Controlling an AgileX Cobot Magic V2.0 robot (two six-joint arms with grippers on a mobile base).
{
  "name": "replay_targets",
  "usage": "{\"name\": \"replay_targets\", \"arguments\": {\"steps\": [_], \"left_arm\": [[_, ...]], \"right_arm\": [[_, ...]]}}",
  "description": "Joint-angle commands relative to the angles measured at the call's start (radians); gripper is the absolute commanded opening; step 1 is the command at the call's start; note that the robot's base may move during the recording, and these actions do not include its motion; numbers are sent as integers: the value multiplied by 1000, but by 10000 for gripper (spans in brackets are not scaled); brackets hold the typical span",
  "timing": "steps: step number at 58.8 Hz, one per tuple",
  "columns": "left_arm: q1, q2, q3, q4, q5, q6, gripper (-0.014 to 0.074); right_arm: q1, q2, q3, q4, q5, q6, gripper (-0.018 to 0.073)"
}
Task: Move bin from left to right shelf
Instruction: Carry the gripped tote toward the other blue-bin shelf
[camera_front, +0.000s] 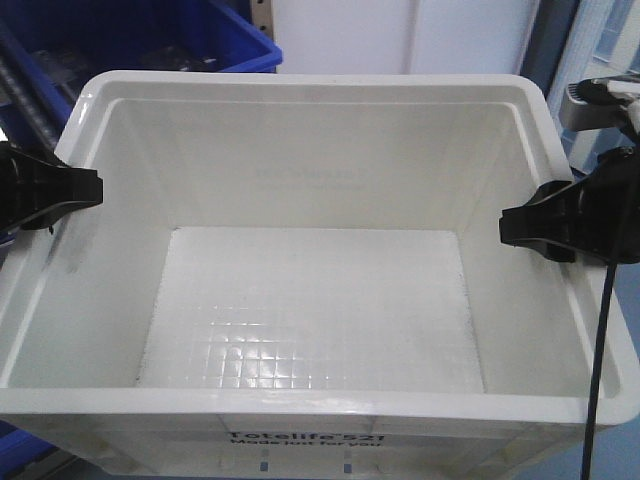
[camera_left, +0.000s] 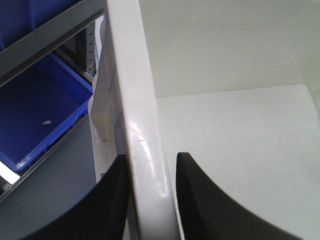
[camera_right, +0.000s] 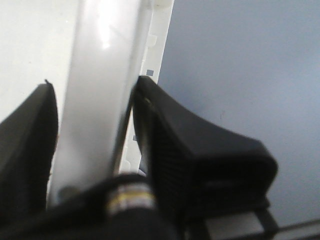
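Observation:
A large white plastic bin (camera_front: 310, 95) fills the front view; it is empty, with a gridded floor. My left gripper (camera_front: 75, 190) is shut on the bin's left rim, and in the left wrist view the left gripper (camera_left: 150, 165) has one black finger on each side of the rim (camera_left: 142, 125). My right gripper (camera_front: 525, 225) is shut on the bin's right rim, and in the right wrist view the right gripper (camera_right: 92, 100) straddles the white rim (camera_right: 97, 75) in the same way.
A blue bin (camera_front: 150, 40) sits behind the white one at the upper left, and also shows in the left wrist view (camera_left: 40, 110) under a grey shelf rail (camera_left: 45, 35). A black cable (camera_front: 600, 340) hangs by the right arm. Grey floor (camera_right: 240, 65) lies to the right.

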Motion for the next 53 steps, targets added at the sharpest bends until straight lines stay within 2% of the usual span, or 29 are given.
{"name": "replay_targets", "arguments": {"steps": [1,53], "left_arm": [[-7,-38,-41,-72,-97,40,-6],[-7,-38,-41,-72,-97,40,-6]], "right_arm": [[-4,-25,-39,24,-93,-15,-4],[-4,-25,-39,24,-93,-15,-4]]}}
